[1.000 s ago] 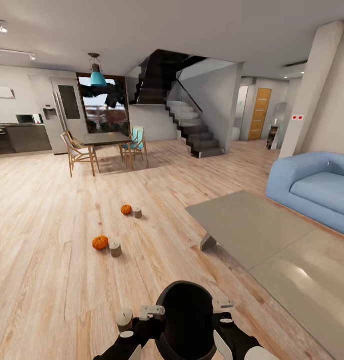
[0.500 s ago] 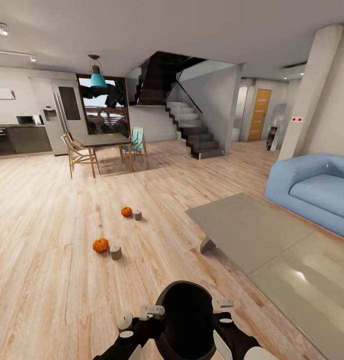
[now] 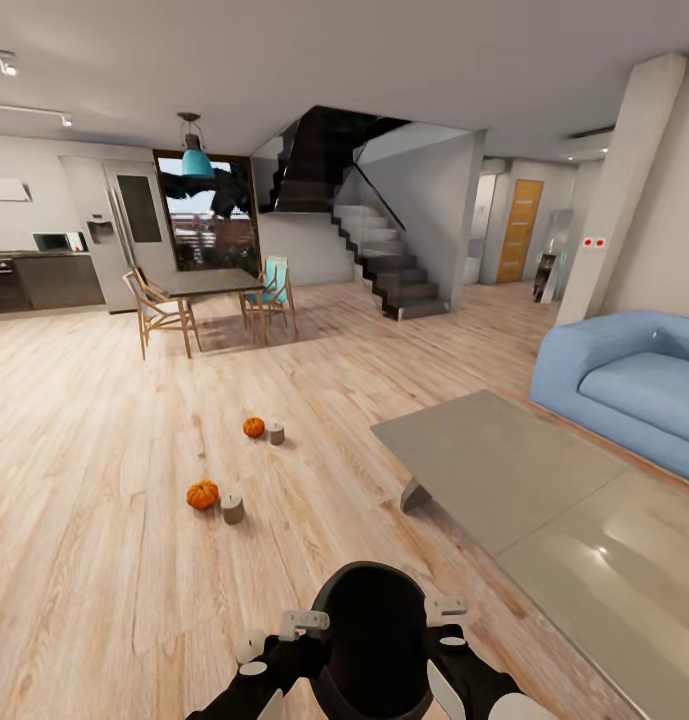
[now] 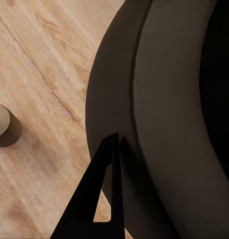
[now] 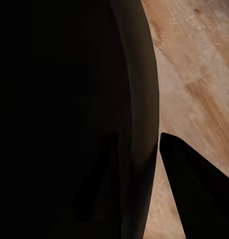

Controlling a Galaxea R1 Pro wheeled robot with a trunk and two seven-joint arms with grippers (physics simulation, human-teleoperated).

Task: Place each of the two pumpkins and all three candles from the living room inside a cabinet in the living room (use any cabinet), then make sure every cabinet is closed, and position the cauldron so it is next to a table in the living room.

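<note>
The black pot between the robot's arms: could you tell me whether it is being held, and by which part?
Yes. The black pot is held by its rim, the left pincer and right pincer gripping opposite sides, one finger outside the wall.

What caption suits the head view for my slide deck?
Both grippers flank the black cauldron near the coffee table; pumpkins and candles dot the floor.

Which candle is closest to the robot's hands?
The candle right beside the left gripper and the cauldron. The other two candles stand farther off on the floor, each next to a pumpkin.
</note>
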